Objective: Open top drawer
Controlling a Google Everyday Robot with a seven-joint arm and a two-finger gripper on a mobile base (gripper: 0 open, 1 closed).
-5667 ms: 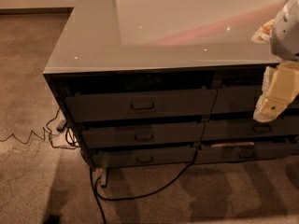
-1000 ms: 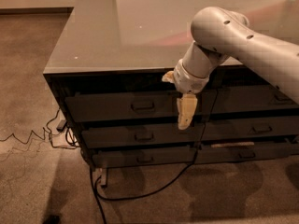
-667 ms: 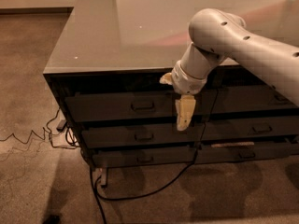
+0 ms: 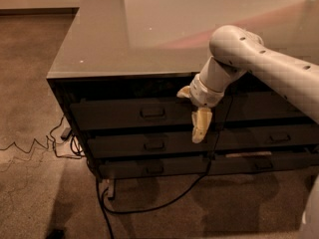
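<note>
Camera view: the top drawer [image 4: 114, 116] sits shut under the front edge of the desk [image 4: 99, 44], by the left corner, long axis along that edge, handle [image 4: 153, 113] facing outward. The tool [image 4: 200, 129] hangs pointing downward at the drawer's right end; it is open

We see the gripper [image 4: 201, 127] hanging in front of the right end of the top drawer [image 4: 124, 114], covering that corner of its front. The arm [image 4: 269, 66] runs out at the right edge and hides part of the right-hand drawers [image 4: 259, 139]. The countertop [image 4: 99, 44] is cut off at the top and right.
</note>
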